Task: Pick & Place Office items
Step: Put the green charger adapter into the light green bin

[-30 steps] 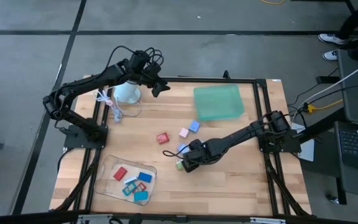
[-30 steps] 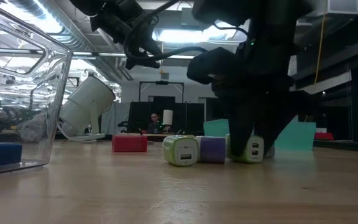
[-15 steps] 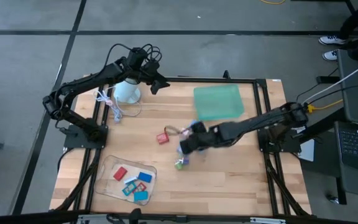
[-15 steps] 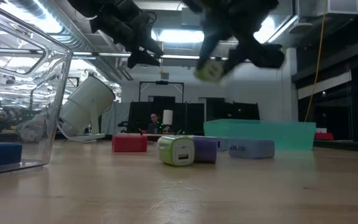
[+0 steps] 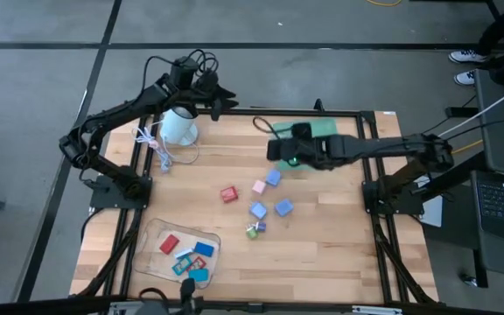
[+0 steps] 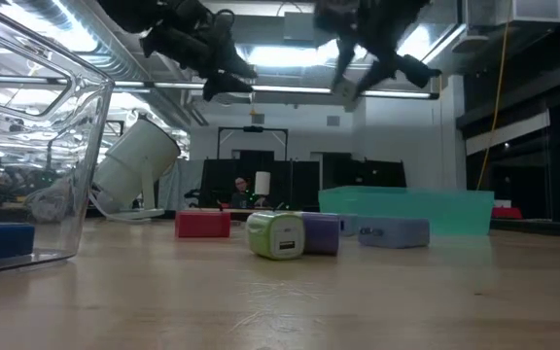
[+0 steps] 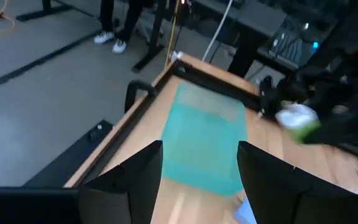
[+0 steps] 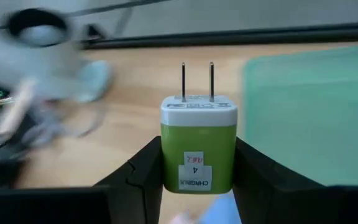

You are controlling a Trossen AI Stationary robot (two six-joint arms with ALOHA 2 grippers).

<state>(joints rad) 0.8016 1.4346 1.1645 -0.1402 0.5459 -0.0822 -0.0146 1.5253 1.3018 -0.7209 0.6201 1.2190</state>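
My right gripper (image 5: 276,150) is shut on a green-and-white charger cube (image 8: 198,148) high above the table, at the left edge of the teal tray (image 5: 309,143). My left gripper (image 5: 213,98) is open and empty, in the air past the white mug (image 5: 179,129) at the table's far edge. Loose pieces lie flat mid-table: a red one (image 5: 228,193), a pink one (image 5: 258,186), blue ones (image 5: 273,178) (image 5: 283,207) (image 5: 258,210) and a green one (image 5: 253,230). Several more lie in the clear container (image 5: 157,234). My right gripper pinches the charger cube's two opposite green sides (image 8: 166,163) between its two fingers (image 8: 143,177). The fingers slant down and point toward the table's left. The cube is lifted clear, its white face and two prongs (image 8: 197,79) pointing away from the gripper.
The white mug lies tipped on its side at the far left, with a white coiled cord (image 5: 157,147) beside it. The teal tray sits at the far right. The clear container stands at the near left. Bare wood lies at the near right.
My right gripper has risen from the pieces mid-table with the green charger cube and has gone toward the far edge, to the teal tray. The cube is now lifted clear. The other pieces stay on the table. My left gripper has gone a little toward the far edge.
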